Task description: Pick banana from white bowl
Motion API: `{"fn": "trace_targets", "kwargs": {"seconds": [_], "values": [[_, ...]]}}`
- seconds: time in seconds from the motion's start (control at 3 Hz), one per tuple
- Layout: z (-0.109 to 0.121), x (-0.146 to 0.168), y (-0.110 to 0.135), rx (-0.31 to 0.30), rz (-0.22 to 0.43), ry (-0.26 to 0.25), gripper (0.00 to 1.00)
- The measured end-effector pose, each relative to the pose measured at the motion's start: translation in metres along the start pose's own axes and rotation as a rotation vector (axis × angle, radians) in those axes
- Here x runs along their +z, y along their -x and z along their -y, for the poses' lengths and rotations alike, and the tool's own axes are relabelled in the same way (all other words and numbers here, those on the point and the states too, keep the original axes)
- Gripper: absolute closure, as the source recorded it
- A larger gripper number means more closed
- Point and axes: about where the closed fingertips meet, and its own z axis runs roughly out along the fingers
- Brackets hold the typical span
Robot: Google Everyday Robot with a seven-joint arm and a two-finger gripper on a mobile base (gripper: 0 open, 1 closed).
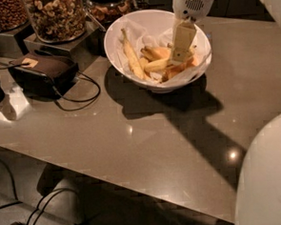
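Note:
The white bowl [115, 51], lined with crumpled white paper, stands at the back of the table and holds several bananas. A yellow banana [155, 64] lies across the bowl's middle, its right end under the gripper. A long, slender pale banana [131, 57] lies along the left side. Shorter orange-yellow bananas [176, 70] lie at the front right. My gripper [179, 57] reaches down into the bowl from above, its cream fingers touching or just over the bananas in the middle right.
Glass jars of nuts [56, 17] stand on dark stands at the back left. A dark brown box [45, 72] with a black cable [82, 96] lies left of the bowl. The table's front edge [135, 181] runs diagonally. My white body [268, 173] fills the lower right.

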Motion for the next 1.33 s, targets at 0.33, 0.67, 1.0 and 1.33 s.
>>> {"fn": "trace_targets", "kwargs": {"seconds": [0.33,0.67,1.0,1.33], "values": [[0.003,0.000,0.012,-0.032,-0.014,-0.007,0.32],[0.007,0.004,0.020,-0.055,-0.026,-0.005,0.47],[0.011,0.009,0.022,-0.061,-0.033,-0.002,0.47],[0.013,0.014,0.021,-0.061,-0.037,0.007,0.45]]}}
